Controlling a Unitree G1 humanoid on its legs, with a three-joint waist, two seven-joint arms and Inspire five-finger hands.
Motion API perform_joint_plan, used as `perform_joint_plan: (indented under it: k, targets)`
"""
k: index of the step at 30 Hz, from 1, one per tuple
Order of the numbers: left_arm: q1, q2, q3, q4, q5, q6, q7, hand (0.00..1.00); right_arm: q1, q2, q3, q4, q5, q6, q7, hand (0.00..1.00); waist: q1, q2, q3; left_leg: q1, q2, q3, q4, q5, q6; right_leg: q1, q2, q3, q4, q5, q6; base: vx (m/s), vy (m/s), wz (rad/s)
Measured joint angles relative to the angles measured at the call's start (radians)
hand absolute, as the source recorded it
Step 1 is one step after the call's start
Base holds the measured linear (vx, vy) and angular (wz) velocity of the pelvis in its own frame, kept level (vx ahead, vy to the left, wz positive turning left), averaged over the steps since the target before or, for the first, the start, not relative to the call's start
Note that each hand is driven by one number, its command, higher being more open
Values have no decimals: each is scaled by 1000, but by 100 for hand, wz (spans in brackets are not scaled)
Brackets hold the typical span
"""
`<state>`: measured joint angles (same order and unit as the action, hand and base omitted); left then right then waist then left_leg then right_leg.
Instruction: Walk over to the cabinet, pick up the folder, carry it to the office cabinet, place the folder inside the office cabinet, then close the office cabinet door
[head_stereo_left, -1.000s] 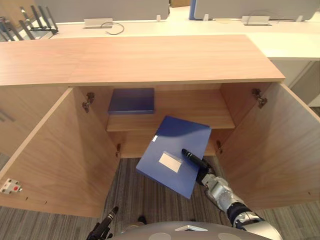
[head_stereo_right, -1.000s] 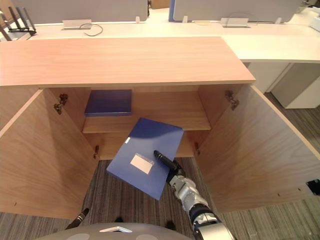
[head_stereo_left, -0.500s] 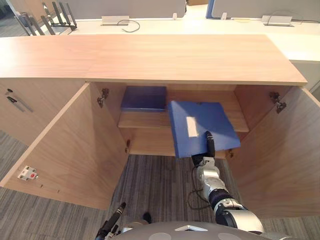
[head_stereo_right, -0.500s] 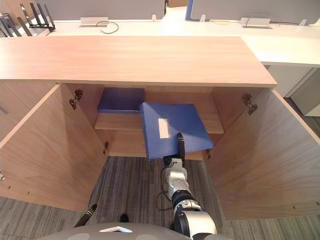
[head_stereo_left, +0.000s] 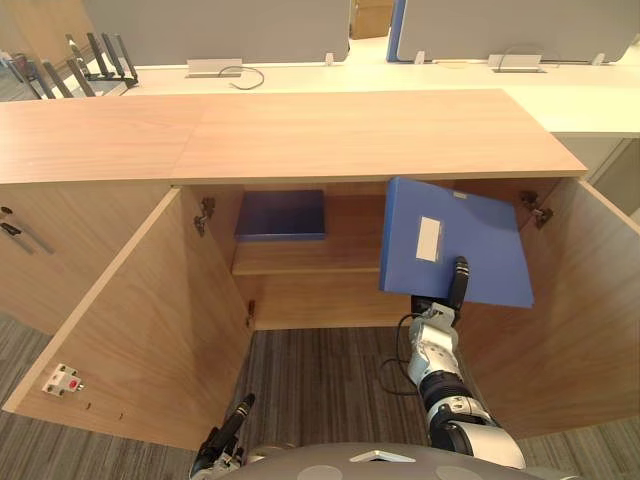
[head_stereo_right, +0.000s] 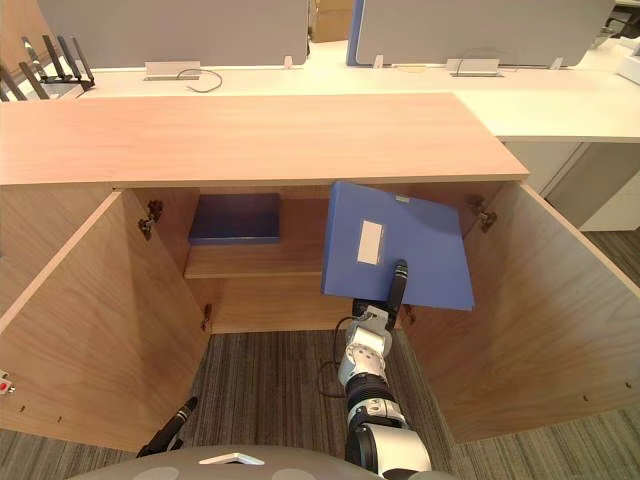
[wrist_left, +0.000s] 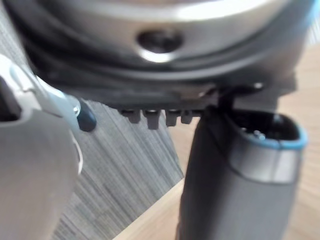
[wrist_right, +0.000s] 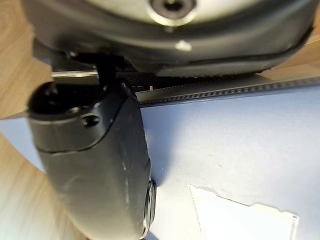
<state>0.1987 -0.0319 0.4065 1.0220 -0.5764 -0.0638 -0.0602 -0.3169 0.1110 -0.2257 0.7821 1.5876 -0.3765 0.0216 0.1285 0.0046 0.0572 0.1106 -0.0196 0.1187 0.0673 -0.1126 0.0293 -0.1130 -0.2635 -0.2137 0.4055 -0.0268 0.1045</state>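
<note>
The folder (head_stereo_left: 482, 262) is blue with a white label (head_stereo_left: 430, 239). I cannot read any words on it. It is held up, tilted, in front of the right half of the office cabinet (head_stereo_left: 350, 130), whose doors stand wide. The right hand (head_stereo_left: 459, 279) pinches its lower edge, thumb flat on the front. A second folder (head_stereo_left: 281, 214) lies on the shelf. The left hand (head_stereo_left: 228, 432) hangs low, and I cannot tell how it is set.

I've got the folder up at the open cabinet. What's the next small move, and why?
Probably ease the right hand forward, laying the light blue folder flat on the wooden shelf. It is pinched under the thumb, tilted up before the opening's right half, and bare shelf shows beside the dark blue folder lying there.
</note>
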Motion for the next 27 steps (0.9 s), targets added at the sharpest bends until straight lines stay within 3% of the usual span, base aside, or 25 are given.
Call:
perform_joint_plan:
  k: [2, 3, 5, 6, 7, 9, 14, 23, 25, 26, 27]
  targets:
    - [-2, 0, -8, 1, 0, 0, 0, 100, 0, -1, 1, -2, 0, 23, 0, 0, -2, 14, 29, 34, 19, -5, 5, -14, -4, -24, 10, -23, 68, -67, -51, -8, -19, 2]
    - [-2, 3, -8, 3, 1, 0, -1, 100, 0, -1, 2, -2, 0, 28, 0, 0, 0, 10, 31, 35, 23, -5, 11, -20, -10, -34, 15, -32, 62, -68, -51, 10, -90, 11]
    - [-2, 19, -7, -1, 0, -1, -2, 100, 6, -3, 4, 1, -2, 47, 0, 0, -1, -19, 46, 31, 20, -17, 40, -40, -32, -38, 33, -55, -36, -43, -36, 39, -135, 23]
    - [-4, 29, -6, 1, 1, -2, -3, 100, 13, -9, 3, 1, -4, 52, 2, 0, 1, -47, 45, 30, 8, -28, 53, -52, -47, -35, 30, -51, -75, -20, -54, 94, -210, 38]
    - [-2, 13, -1, 8, 2, -1, -5, 100, 36, -19, 2, 1, -6, 54, 5, 0, 0, -20, 28, 24, 33, -42, 55, -55, -66, -22, 45, -90, -86, -33, -55, 158, -245, 28]
    - [-3, -10, 18, 9, 16, -1, -6, 100, 43, -21, -1, 2, -3, 54, 2, 0, 2, 10, 16, 21, 58, -45, 33, -46, -87, -30, 77, -104, -96, -43, -69, 170, -170, 11]
    - [-6, -17, 34, 10, 35, 0, -7, 100, 48, -23, 4, 6, -6, 80, 3, 0, 5, 14, 3, 40, 120, -49, -50, -23, -123, -19, 140, -145, -127, -64, -94, 163, -112, 8]
    - [-14, 11, -71, 6, 29, -2, 2, 100, 50, -28, 33, 71, -14, 127, 5, 0, -1, 10, -26, 32, 168, -92, -79, -26, -137, 41, 184, -211, -223, -64, -92, 148, 1, 21]
    - [-13, 22, -90, 3, 29, -1, 7, 100, 51, -28, 41, 101, -25, 129, 4, 0, -5, 1, -30, 4, 168, -101, -12, -44, -153, 69, 188, -221, -251, -64, -93, 128, 3, 31]
    - [-12, 24, -95, -7, 29, -1, 7, 100, 52, -28, 42, 110, -35, 129, 4, 0, -7, -2, -28, -31, 168, -102, 77, -73, -147, 91, 196, -222, -267, -64, -92, 106, -30, 34]
    - [-12, 21, -95, -19, 29, -1, 7, 100, 53, -29, 49, 114, -47, 129, 0, 0, -6, -2, -26, -100, 174, -99, 263, -119, -136, 130, 199, -225, -291, -64, -93, 124, -21, 21]
